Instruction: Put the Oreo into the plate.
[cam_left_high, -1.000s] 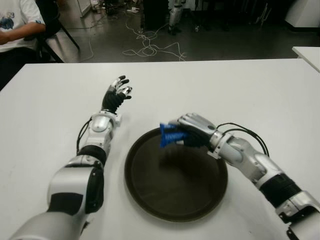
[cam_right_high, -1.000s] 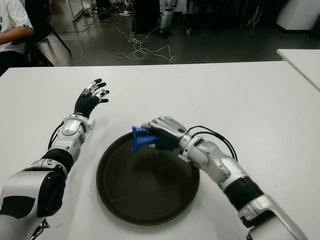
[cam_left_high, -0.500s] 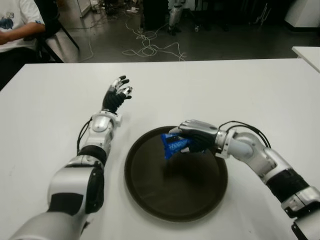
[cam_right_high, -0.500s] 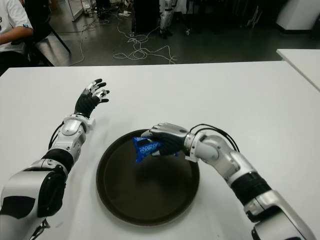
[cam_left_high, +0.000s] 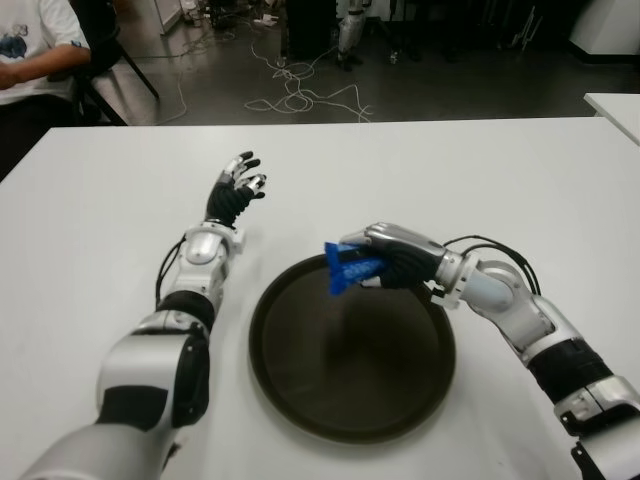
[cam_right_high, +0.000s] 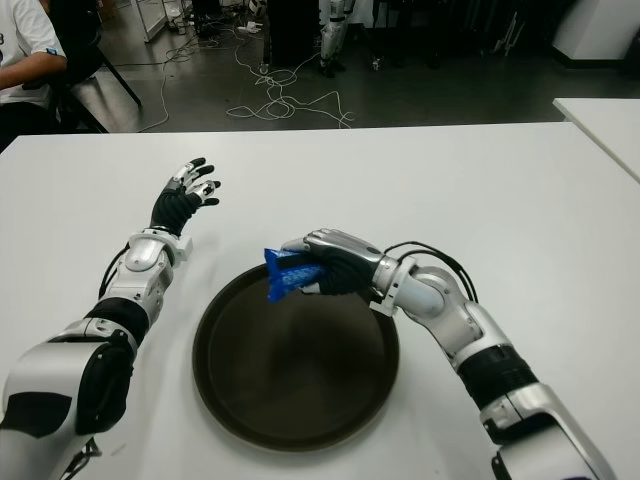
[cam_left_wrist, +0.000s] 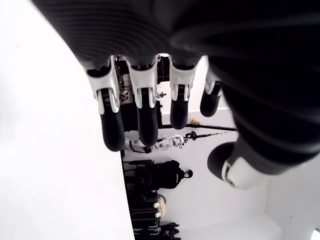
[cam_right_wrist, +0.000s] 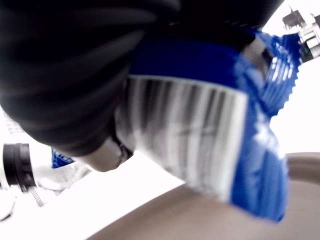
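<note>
My right hand (cam_left_high: 392, 262) is curled around a blue Oreo packet (cam_left_high: 347, 266) and holds it in the air over the far rim of the dark round plate (cam_left_high: 352, 395). The packet's crimped end sticks out to the left of the fingers. Seen from the right wrist, the blue packet (cam_right_wrist: 260, 150) fills the palm, with the plate's brown rim (cam_right_wrist: 150, 220) just below. On the white table left of the plate, my left hand (cam_left_high: 236, 185) shows fingers spread with nothing in them; the left wrist view shows its fingers (cam_left_wrist: 142, 112) extended.
The plate holds nothing. A person in a white shirt (cam_left_high: 35, 45) sits at the table's far left corner. Cables (cam_left_high: 300, 100) lie on the dark floor beyond the far edge. A second white table's corner (cam_left_high: 615, 105) shows at the right.
My right hand with the packet dipped toward the plate, then rose and drew back to its far rim. The left arm has stayed where it was.
</note>
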